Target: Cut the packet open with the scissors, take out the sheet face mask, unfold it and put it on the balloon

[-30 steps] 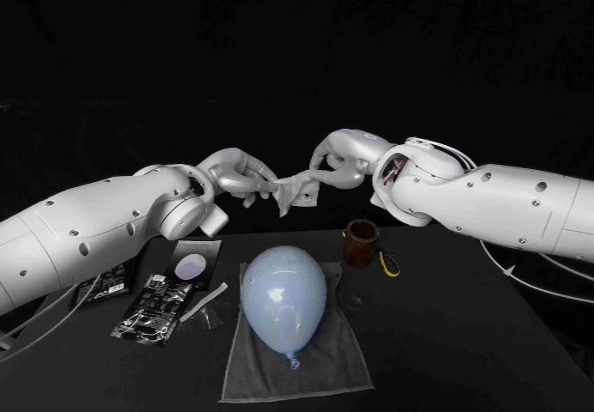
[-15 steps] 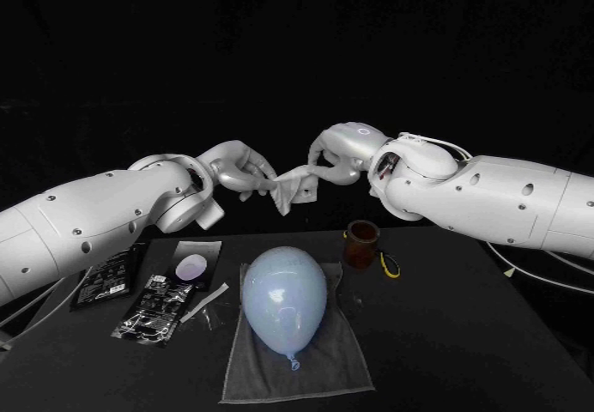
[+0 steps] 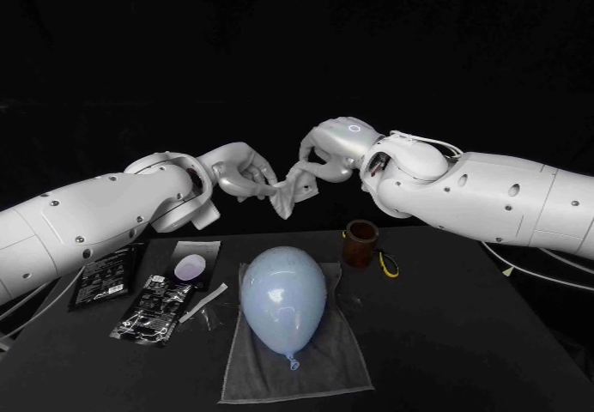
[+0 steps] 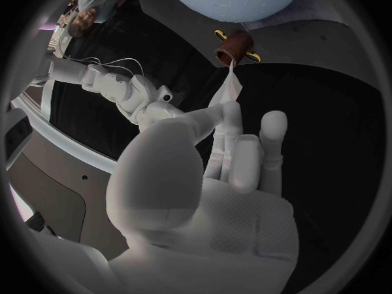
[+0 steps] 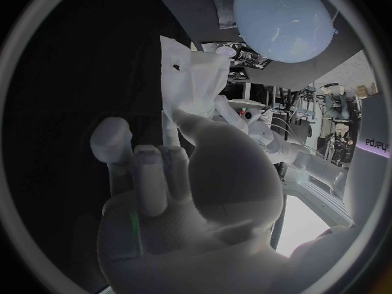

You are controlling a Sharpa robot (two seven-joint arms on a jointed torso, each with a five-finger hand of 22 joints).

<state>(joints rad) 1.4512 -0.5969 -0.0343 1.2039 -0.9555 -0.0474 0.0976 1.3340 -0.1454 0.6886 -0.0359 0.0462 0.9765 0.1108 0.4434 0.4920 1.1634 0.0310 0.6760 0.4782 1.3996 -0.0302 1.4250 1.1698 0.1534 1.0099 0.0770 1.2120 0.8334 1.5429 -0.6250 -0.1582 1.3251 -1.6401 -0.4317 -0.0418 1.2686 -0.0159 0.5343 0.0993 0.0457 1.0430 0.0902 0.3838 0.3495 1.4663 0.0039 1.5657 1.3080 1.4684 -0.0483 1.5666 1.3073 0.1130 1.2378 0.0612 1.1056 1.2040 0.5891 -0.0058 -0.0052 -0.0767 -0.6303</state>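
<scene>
Holding the sheet face mask (image 3: 287,194) between them, the left hand (image 3: 241,176) and the right hand (image 3: 324,160) meet in the air above the far edge of the table (image 3: 476,343), near its middle. Left hand state: thumb and fingers closed on one upper edge of the mask, the remaining fingers extended alongside it. Right hand state: thumb and fingers pinched on the opposite upper edge, as the right wrist view confirms. The mask is white, partly folded and creased, and hangs from both hands as a narrow, crumpled band with its lower end free, clear of the table. The balloon (image 3: 285,296), pale blue and inflated, lies in the middle of the table with its knotted end toward the near edge. It rests on a grey towel (image 3: 336,365) that reaches almost to the near edge. A brown cup (image 3: 360,243) stands upright near the far edge, just beside the far end of the balloon on the right-arm side. The scissors (image 3: 391,263), of which the yellow handles are visible, lie on the table just beside the cup. A pale packet (image 3: 195,260) printed with an oval lies toward the far left corner, beside the balloon. Two dark packets (image 3: 154,310) lie near the left edge. A thin pale strip (image 3: 206,300) lies between these and the towel.
</scene>
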